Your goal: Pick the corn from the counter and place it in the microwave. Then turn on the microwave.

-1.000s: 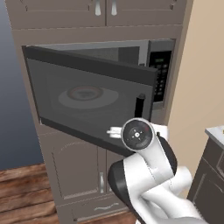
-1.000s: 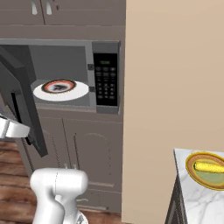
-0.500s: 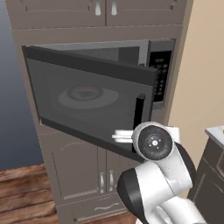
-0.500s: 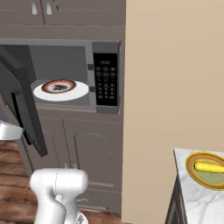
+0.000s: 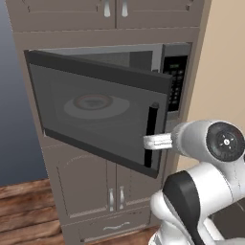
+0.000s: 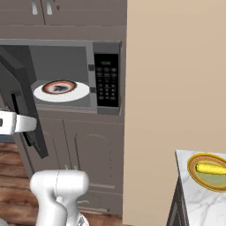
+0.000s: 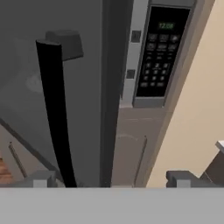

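One door stands half open on the microwave (image 6: pixel 66 66), and the corn (image 6: pixel 211 169) lies off to the right.
Jaws spread wide and empty, the gripper (image 7: pixel 111 178) sits just beside the black handle (image 7: pixel 56 113), one finger (image 7: pixel 39 178) close to the bar, seemingly not touching it. A white plate (image 6: pixel 62 91) rests inside the cavity, left of the keypad (image 6: pixel 107 80). The corn lies in a yellow-rimmed dish (image 6: pixel 209 171) on the counter (image 6: pixel 194 204), well apart from the arm.
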{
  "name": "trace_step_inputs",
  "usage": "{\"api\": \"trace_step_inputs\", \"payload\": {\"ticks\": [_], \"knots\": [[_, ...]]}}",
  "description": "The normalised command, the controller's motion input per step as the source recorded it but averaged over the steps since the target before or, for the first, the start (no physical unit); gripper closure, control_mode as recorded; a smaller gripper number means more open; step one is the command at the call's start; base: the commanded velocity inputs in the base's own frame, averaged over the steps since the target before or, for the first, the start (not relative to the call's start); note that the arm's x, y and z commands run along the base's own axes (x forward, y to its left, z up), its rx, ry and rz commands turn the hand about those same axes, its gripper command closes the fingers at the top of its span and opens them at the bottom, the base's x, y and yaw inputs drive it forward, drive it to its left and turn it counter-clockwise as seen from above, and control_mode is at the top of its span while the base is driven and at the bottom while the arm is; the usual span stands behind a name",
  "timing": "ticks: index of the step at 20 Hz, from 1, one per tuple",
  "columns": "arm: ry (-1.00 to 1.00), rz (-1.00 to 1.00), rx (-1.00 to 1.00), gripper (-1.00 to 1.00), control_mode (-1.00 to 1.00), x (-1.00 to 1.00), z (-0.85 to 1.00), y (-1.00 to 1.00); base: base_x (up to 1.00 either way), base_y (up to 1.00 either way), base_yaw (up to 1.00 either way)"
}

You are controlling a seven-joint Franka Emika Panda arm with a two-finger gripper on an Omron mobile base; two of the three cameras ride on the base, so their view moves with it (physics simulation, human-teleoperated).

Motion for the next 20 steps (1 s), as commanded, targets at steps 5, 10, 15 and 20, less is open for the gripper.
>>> {"api": "trace_step_inputs", "payload": {"ticks": [5, 10, 15, 20], "knots": [[-0.1, 0.28, 0.0, -1.0, -1.0, 0.0, -0.11, -0.43, 0.0, 0.0, 0.0], [-0.05, 0.34, 0.0, -1.0, -1.0, 0.0, -0.23, -0.4, 0.0, 0.0, 0.0], [-0.09, 0.32, 0.02, -1.0, -1.0, 0.07, -0.26, -0.34, 0.0, 0.0, 0.0], [-0.19, 0.3, 0.06, -1.0, -1.0, 0.14, -0.26, -0.23, 0.0, 0.0, 0.0]]}}
